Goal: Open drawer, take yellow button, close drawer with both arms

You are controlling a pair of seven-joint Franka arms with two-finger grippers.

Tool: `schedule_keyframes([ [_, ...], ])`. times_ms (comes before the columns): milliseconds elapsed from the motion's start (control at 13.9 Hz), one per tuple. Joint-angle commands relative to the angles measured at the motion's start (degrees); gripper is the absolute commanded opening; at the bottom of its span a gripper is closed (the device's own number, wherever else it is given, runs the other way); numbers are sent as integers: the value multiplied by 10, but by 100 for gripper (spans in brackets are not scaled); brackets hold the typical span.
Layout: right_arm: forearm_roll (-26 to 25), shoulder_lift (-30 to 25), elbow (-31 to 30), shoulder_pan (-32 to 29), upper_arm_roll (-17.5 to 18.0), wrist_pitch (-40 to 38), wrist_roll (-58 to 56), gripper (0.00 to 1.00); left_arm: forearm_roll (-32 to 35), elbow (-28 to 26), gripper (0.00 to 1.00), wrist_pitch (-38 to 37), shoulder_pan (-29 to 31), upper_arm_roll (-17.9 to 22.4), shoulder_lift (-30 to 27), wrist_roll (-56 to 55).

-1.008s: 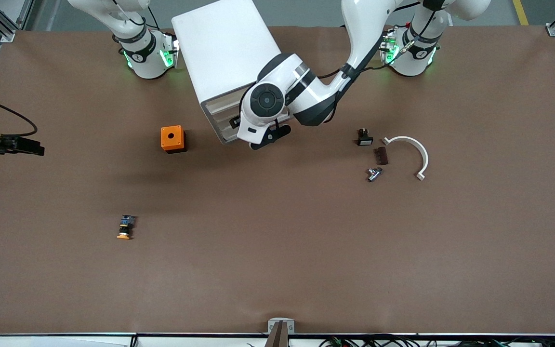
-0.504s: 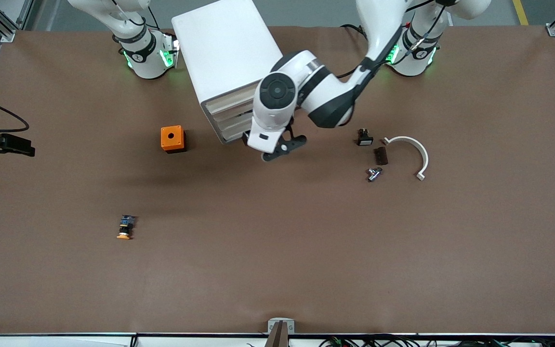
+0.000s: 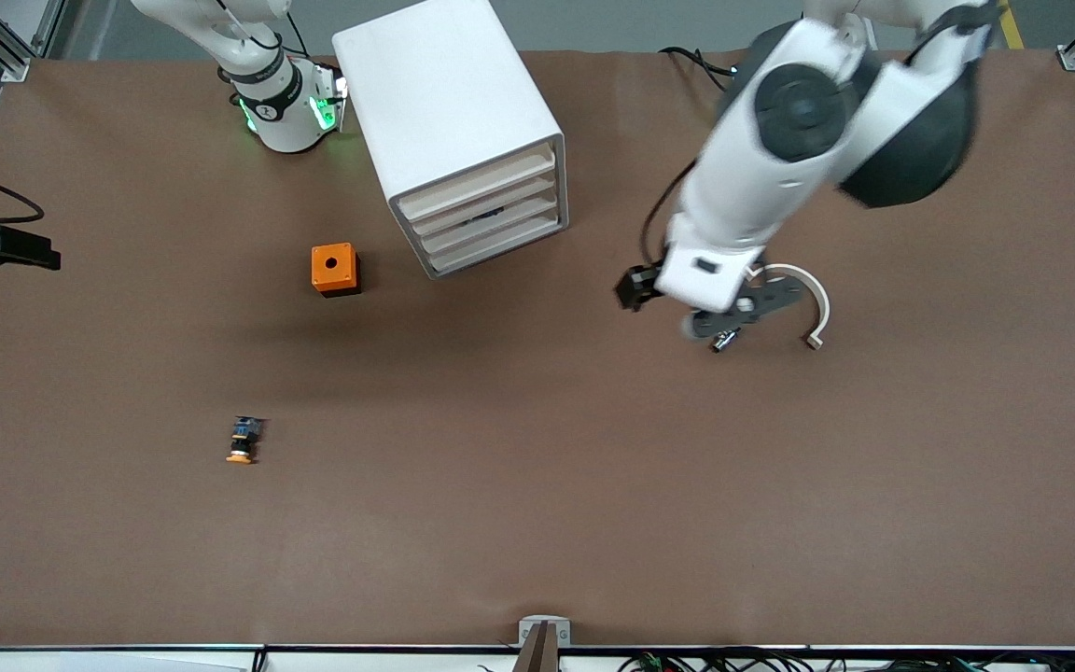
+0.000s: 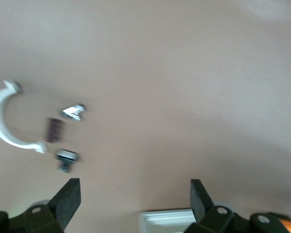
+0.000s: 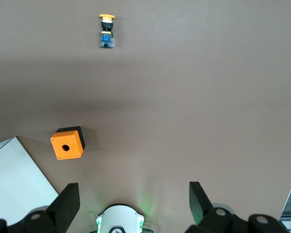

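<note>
Brown table [image 3: 537,523] — tiny orange-capped, black-and-blue button [image 3: 241,441].

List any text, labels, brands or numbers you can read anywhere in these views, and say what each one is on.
No readable text in any view.
Right arm's base ring: a small dark mark, too small to read.
Cabinet, orange box, button: no print visible.

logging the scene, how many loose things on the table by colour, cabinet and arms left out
orange: 2, orange box, orange-capped button
white: 1, curved white piece
silver: 1, small metal part
dark: 2, brown block, white-capped black button
total: 6
</note>
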Motion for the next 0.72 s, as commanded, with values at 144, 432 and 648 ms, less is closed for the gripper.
schedule_keyframes([
  [144,43,-20,6,-14,-2,0,-7,100,10,-22,99,-83,93,-6,-57,151],
  [432,45,-35,-2,-12,-1,11,-6,100,9,-29,99,-136,178,-8,-91,299],
  [648,49,-51,-2,-8,-1,-9,-2,100,10,-97,99,-134,207,6,-142,382],
])
